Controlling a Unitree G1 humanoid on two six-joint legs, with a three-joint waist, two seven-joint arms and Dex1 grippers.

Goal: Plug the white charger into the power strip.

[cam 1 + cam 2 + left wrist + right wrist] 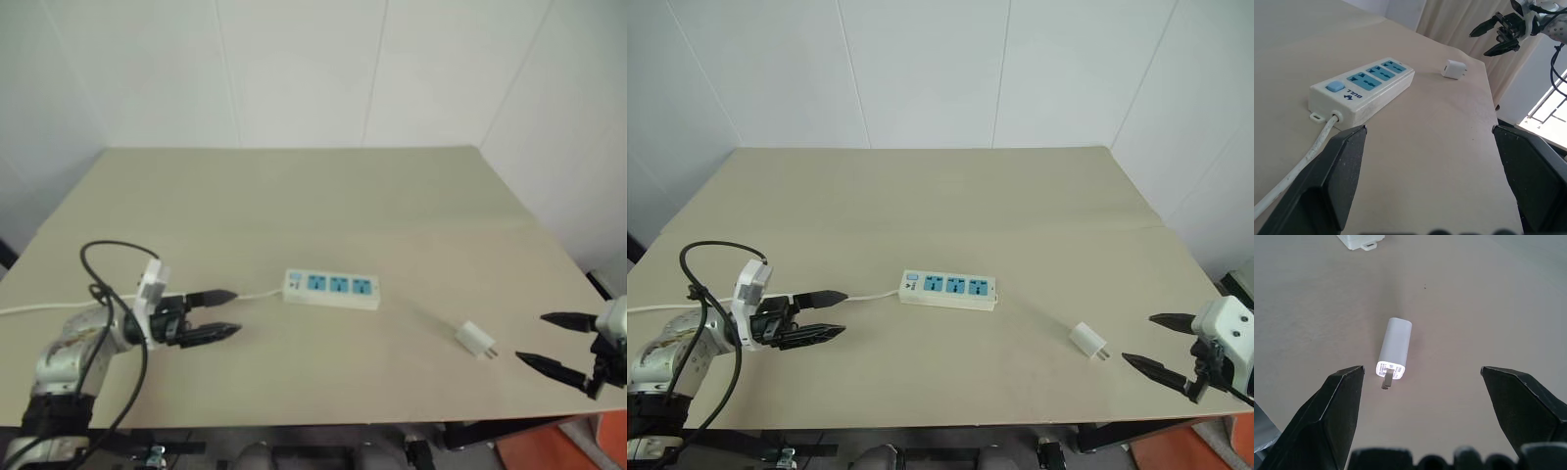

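Observation:
The power strip (331, 289) lies flat near the middle of the table, its three blue sockets facing up and its white cord (257, 294) running off to the left. The white charger (476, 339) lies on its side to the right of the strip, prongs toward the right edge. My left gripper (223, 313) hovers open just left of the strip's cord end, pointing at it. My right gripper (545, 341) stands open right of the charger, a short gap away. In the right wrist view the charger (1395, 349) lies ahead, between the open fingers (1334, 411).
The beige table (313, 196) is bare behind the strip. White walls close in behind and on the right. The table's front edge runs just below both grippers, and its right edge lies by my right gripper.

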